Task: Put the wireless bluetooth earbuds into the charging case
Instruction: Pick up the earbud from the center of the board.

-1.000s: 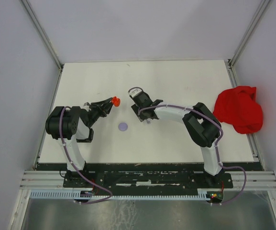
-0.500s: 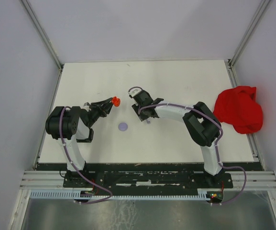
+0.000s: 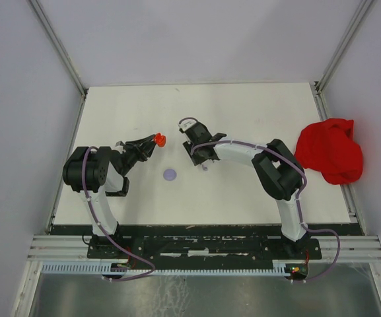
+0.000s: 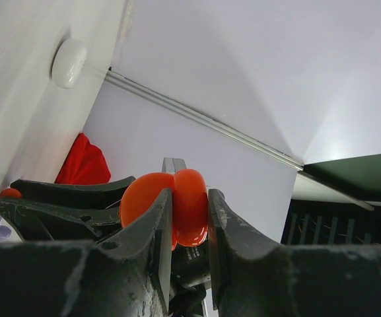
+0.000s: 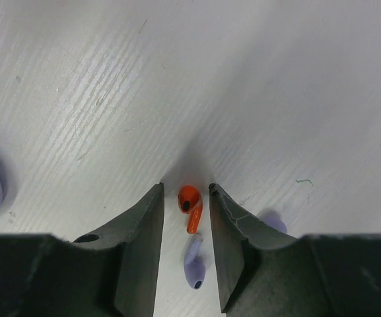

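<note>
Right wrist view suggests an early stage: the right claw (image 5: 186, 190) stands released, its jaws straddling but not touching a small glossy red earbud (image 5: 190, 206) that lies on the tabletop (image 5: 276, 79) at lower centre, with a pale purple earbud (image 5: 194, 265) just below it. The left claw (image 4: 190, 196) is clenched on the rounded red case (image 4: 144, 201), mid-frame in its own view. By my judgement, pickup and insertion are both left to do.

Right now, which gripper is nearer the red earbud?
Right: the right gripper straddles the red earbud; the left gripper holds the red case, apart from it.
</note>
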